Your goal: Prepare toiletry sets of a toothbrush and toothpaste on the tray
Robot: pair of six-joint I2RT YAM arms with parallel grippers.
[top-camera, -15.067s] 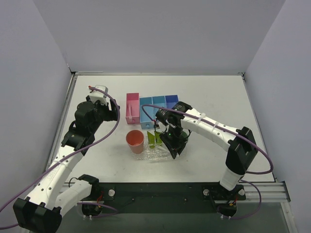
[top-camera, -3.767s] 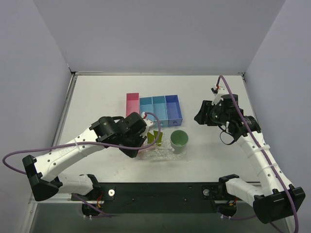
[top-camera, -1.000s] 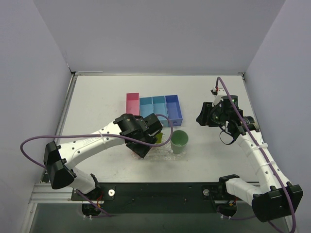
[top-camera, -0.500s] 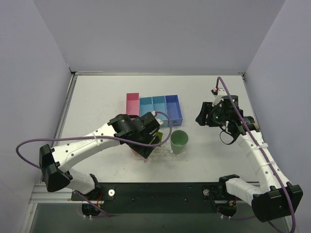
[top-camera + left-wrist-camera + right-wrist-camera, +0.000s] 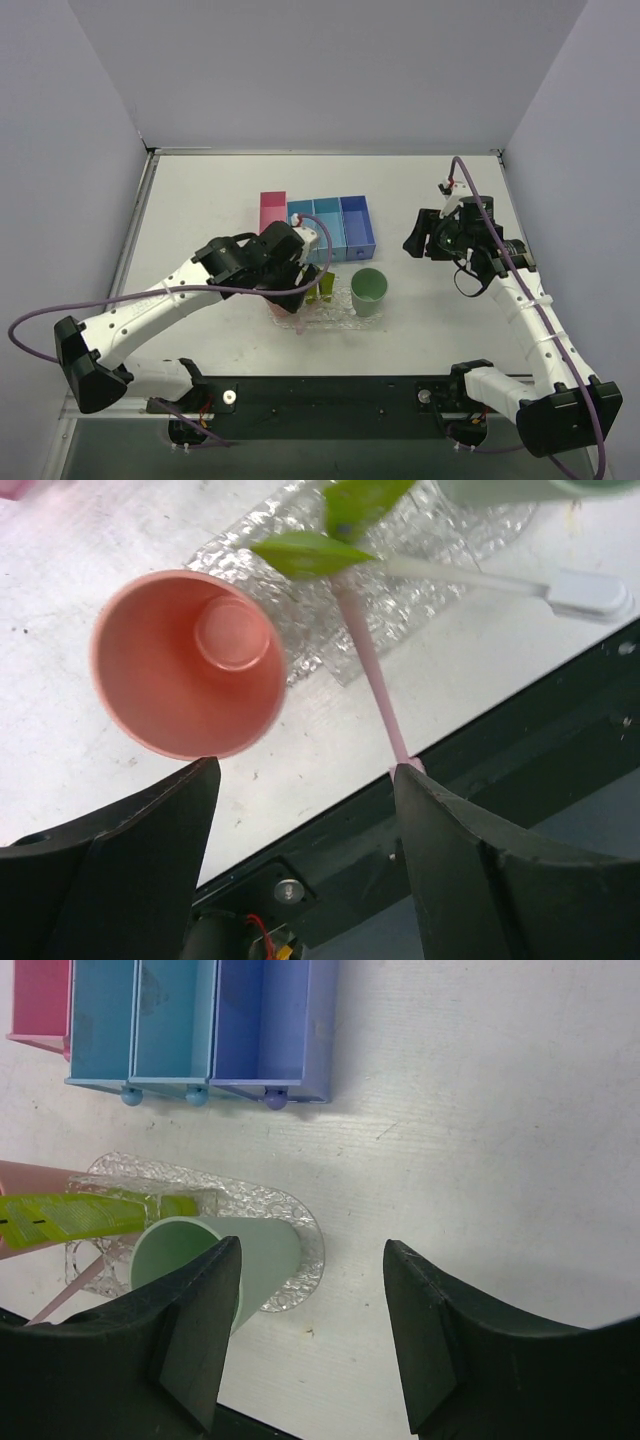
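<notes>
The table (image 5: 450, 180) carries everything near its front edge. The tray (image 5: 250, 1195) lies there in front of the row of bins (image 5: 200, 1020). The green cup (image 5: 270, 1250) stands on its right end. The pink cup (image 5: 185, 665) stands on its left end. The toothpaste (image 5: 310, 552) tubes rest on the tray between the cups. The toothbrush (image 5: 372, 675) stands slanting, its lower end hidden under a tube and its pink handle sticking up a little past the tray's near rim.

The left tool (image 5: 305, 775) hangs above the pink cup and that handle, jaws wide and empty. The right tool (image 5: 312, 1250) waits well off to the right, likewise wide with nothing in it.

The left tool has just let go of the toothbrush on the tray and is moving away. To do it well:
- Let the fingertips clear the brush, since the handle is thin and stands up at a slant.
- Keep clear of the pink cup, which would tip easily.
- Lift gently so the tubes are not dragged along.
</notes>
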